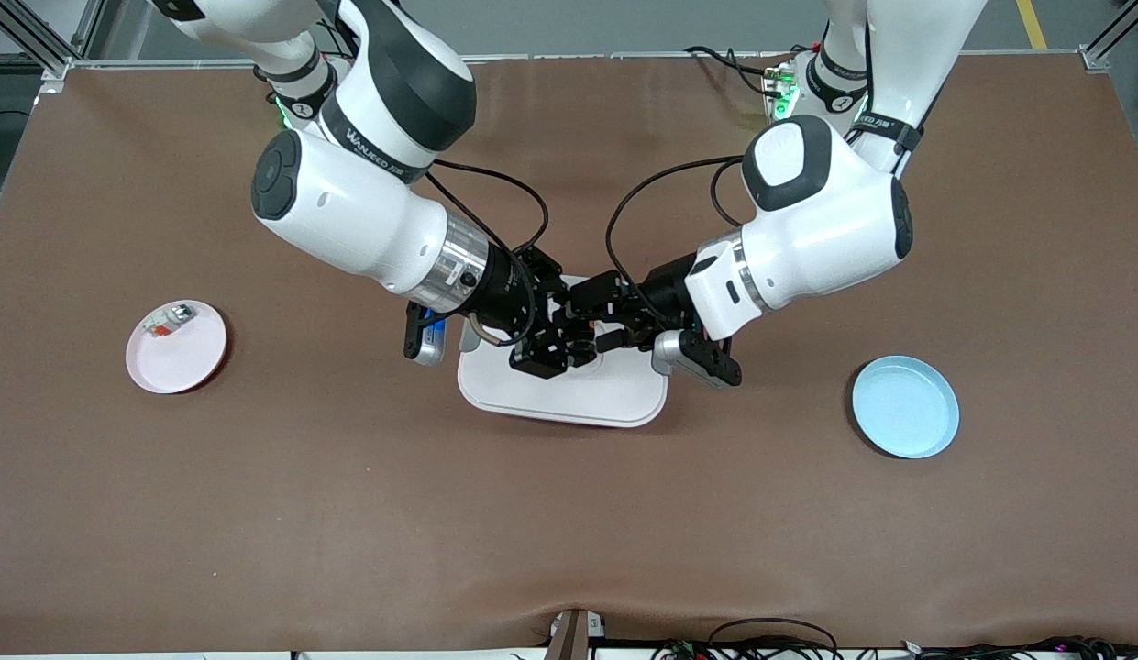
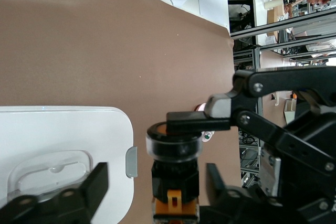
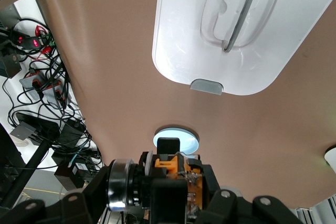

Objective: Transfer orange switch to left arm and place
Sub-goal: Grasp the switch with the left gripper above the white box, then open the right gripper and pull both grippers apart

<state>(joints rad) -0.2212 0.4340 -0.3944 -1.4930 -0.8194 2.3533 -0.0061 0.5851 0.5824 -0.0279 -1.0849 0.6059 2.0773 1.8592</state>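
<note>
I had both arms meeting above the box (image 1: 569,390), which sat mid-surface between the two plates. The right gripper (image 1: 555,344) hung over the box lid, and its fingers were clamped tight on the orange switch (image 2: 175,184). In the left wrist view I saw one right finger (image 2: 199,121) pressed flat against the switch's black ring, with the orange end pointing toward that camera. In the right wrist view the same switch (image 3: 168,182) sat gripped between the right fingers, its ring to one side and its orange block in the middle.

The left gripper (image 1: 598,328) hovered over the box too, close against the right one. Its fingers (image 2: 97,184) stood partly apart on either side of the switch body, and I could not tell whether they had made contact with it.

The pink plate (image 1: 177,346) lay toward the right arm's end of the surface, holding a small white-grey part with a red bit (image 1: 170,320). The blue plate (image 1: 905,406) lay toward the left arm's end, a little nearer the front camera than the pink one.
</note>
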